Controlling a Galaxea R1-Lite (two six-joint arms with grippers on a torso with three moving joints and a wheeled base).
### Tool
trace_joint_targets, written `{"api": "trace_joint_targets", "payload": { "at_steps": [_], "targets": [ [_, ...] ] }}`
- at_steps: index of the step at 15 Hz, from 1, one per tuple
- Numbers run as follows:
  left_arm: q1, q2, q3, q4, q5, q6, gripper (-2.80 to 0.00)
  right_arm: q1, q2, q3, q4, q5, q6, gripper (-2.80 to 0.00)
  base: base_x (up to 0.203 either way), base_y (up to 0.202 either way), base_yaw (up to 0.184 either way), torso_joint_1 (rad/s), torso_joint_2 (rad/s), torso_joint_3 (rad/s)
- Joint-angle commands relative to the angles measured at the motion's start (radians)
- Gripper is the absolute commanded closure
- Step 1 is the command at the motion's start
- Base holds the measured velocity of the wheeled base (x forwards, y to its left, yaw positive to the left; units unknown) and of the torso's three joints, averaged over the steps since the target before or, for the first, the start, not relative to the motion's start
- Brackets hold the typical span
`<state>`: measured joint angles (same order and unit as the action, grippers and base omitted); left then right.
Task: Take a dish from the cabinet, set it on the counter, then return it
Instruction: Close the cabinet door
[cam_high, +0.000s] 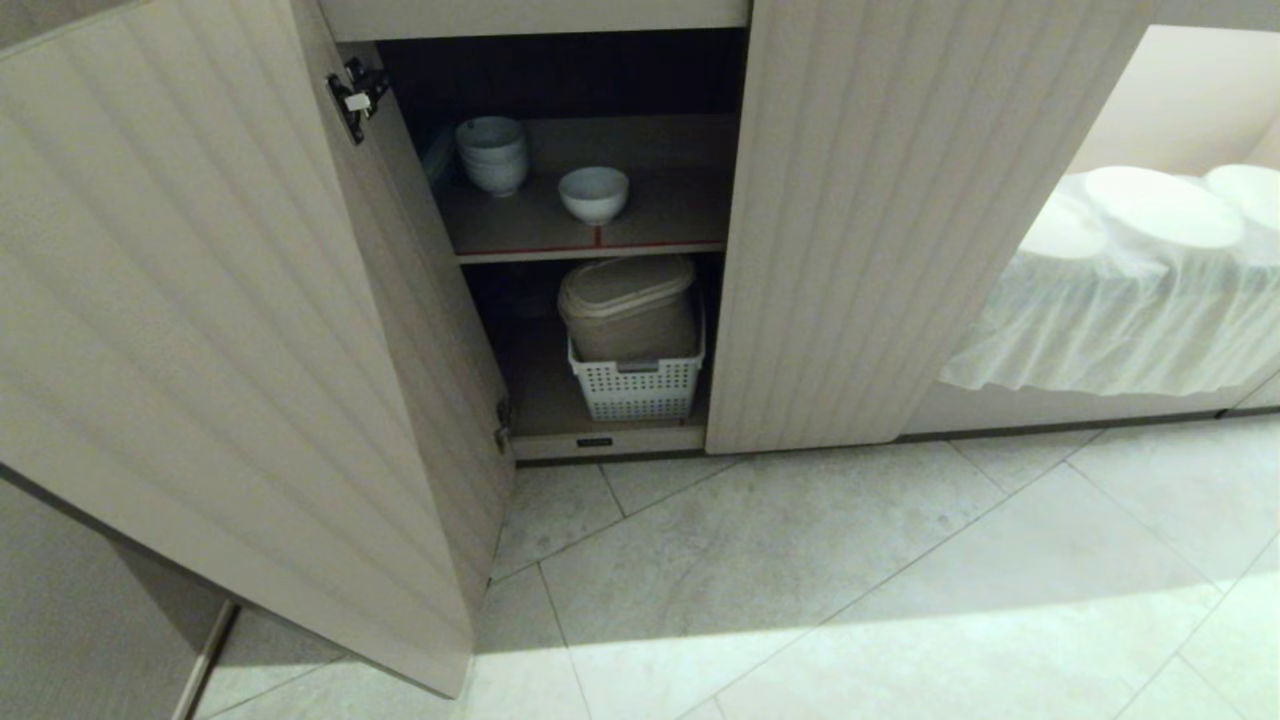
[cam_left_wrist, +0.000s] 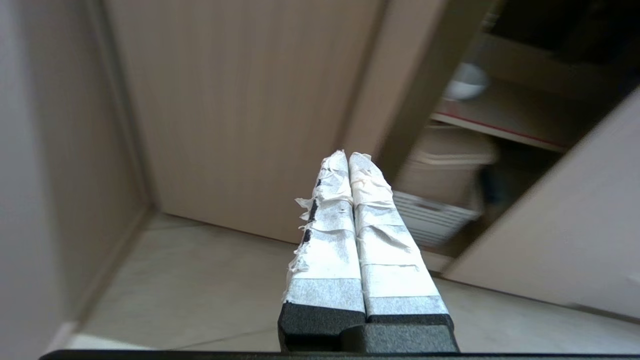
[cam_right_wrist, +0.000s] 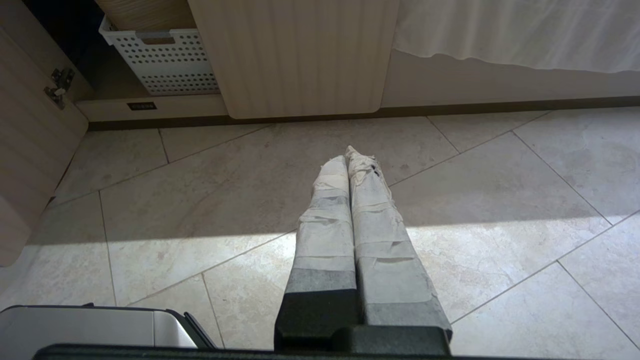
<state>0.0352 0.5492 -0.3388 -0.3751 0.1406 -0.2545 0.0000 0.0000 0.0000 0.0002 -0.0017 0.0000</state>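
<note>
The dish (cam_high: 593, 193), a small white bowl, stands alone near the front of the upper shelf inside the open cabinet (cam_high: 880, 230); it shows blurred in the left wrist view too, as the dish (cam_left_wrist: 465, 82). My left gripper (cam_left_wrist: 348, 156) is shut and empty, low over the floor in front of the opened left door, well short of the shelf. My right gripper (cam_right_wrist: 348, 155) is shut and empty, hanging over the floor tiles. Neither arm shows in the head view. The counter is out of view.
A nested pile of white bowls (cam_high: 493, 153) stands left of the dish. Below, a white perforated basket (cam_high: 637, 385) holds a beige lidded container (cam_high: 628, 305). The left door (cam_high: 230, 330) swings wide open. White plates (cam_high: 1160, 205) lie on a draped cloth at right.
</note>
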Motion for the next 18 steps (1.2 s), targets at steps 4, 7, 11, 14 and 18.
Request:
{"api": "trace_joint_targets", "payload": {
  "at_steps": [4,7,11,14,18],
  "targets": [
    [0.073,0.034,-0.010,-0.056,0.039,0.047,0.00,0.000,0.000,0.000,0.000,0.000,0.000,0.00,0.000,0.000,0.000,0.000,0.00,0.000],
    [0.075,0.059,-0.016,-0.077,0.034,0.048,0.00,0.002,0.000,0.000,0.000,0.000,0.000,0.00,0.000,0.000,0.000,0.000,0.00,0.000],
    [0.057,0.072,-0.020,-0.076,-0.024,-0.017,0.00,0.001,0.000,0.000,0.000,0.000,0.000,0.00,0.000,0.000,0.000,0.000,0.00,0.000],
    [0.057,0.116,-0.029,-0.079,-0.064,-0.054,0.00,0.001,0.000,0.000,0.000,0.000,0.000,0.00,0.000,0.000,0.000,0.000,0.00,0.000],
    [0.056,0.167,-0.051,-0.079,-0.119,-0.114,0.00,0.000,0.000,0.000,0.000,0.000,0.000,0.00,0.000,0.000,0.000,0.000,0.00,0.000]
  ]
}}
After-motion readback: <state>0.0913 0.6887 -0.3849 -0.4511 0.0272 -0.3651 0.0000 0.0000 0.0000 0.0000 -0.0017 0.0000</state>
